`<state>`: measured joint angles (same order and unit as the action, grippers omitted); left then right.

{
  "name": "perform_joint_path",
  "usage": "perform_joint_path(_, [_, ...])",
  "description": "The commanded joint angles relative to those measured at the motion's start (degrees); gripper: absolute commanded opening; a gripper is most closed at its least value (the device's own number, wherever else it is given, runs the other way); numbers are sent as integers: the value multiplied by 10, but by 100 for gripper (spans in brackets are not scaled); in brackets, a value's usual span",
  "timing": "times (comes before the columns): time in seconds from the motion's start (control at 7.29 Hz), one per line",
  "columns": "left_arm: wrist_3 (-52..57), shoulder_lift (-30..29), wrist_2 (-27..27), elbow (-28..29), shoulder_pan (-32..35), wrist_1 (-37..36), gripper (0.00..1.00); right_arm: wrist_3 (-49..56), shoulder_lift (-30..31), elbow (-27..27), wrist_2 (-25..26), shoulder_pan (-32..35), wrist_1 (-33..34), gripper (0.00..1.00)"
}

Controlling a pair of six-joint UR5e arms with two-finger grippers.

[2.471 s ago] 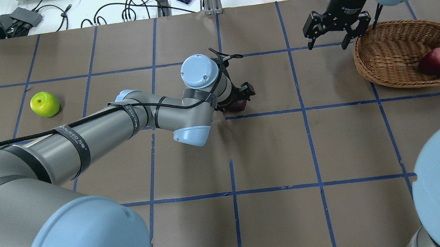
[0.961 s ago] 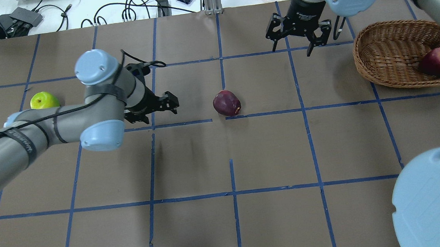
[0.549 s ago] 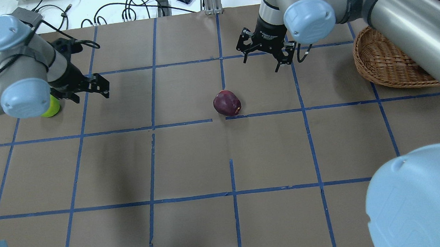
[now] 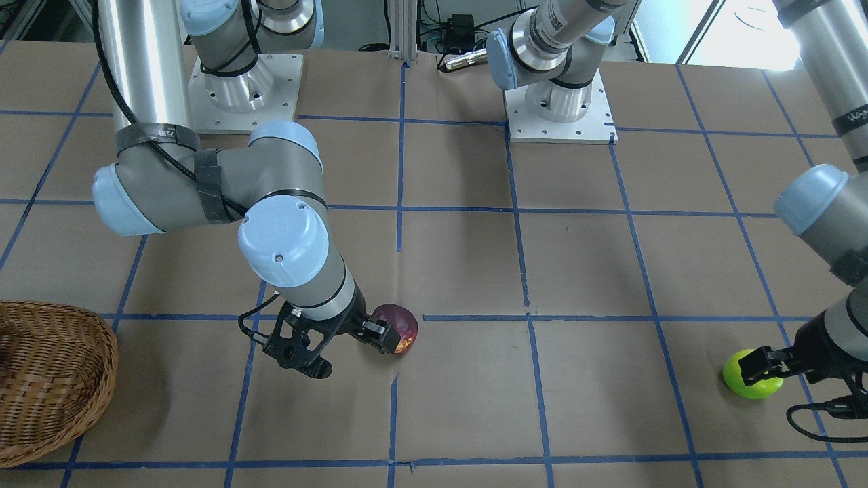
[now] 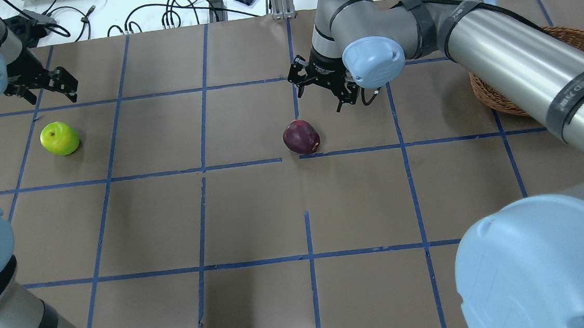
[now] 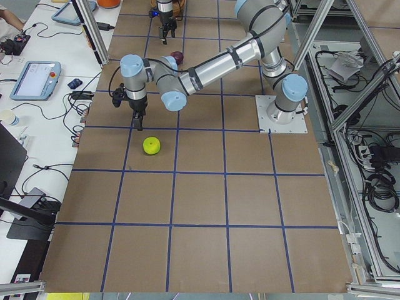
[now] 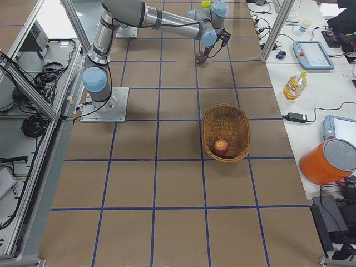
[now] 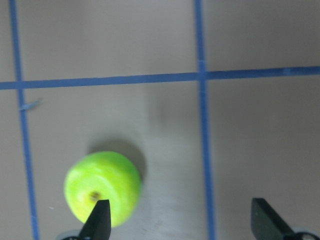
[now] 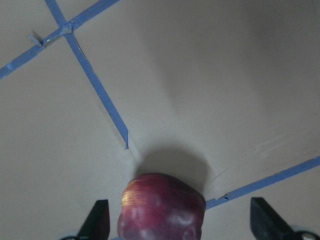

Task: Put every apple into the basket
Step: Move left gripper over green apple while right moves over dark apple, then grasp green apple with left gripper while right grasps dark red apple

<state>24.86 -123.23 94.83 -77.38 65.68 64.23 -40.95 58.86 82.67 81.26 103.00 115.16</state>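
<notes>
— Apples?
— Red apple (image 7: 221, 147) sits in the basket (image 7: 225, 111), right side. Purple apple (image 5: 301, 136) is in the middle of the desk (image 5: 254, 214), green apple (image 5: 60, 138) far left.
— Jaws?
— Left jaws and right jaws are open, empty. I'd centre the right jaws over the purple apple, drop low, then close.

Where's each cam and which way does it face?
Front-facing: across table, facing robot; both bases, right gripper by maroon apple.
Overhead: behind shoulders, looking forward-down; both arms.
Exterior left: left table end; left arm near, green apple.
Exterior right: opposite end; right arm near, basket.
Left wrist: down past own fingertips, green apple.
Right wrist: likewise, maroon apple; overhead shares it.
</notes>
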Motion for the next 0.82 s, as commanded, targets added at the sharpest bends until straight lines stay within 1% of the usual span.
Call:
perform_joint_path(0.0, [28, -46, 4, 16, -21, 8, 100, -25, -27, 1, 0, 18, 33, 100])
perform_joint_path(0.14, [32, -60, 4, 14, -21, 5, 100, -25, -30, 4, -1, 18, 32, 100])
perform_joint_path(0.41, [51, -90, -1, 7, -30, -4, 100, -20, -34, 33, -8, 18, 34, 100])
perform_joint_path(0.55, [52, -93, -22, 2, -36, 2, 100, -20, -33, 34, -15, 18, 32, 100])
perform_joint_path(0.69, [50, -94, -30, -7, -36, 4, 100, -20, -34, 34, -35, 18, 33, 100])
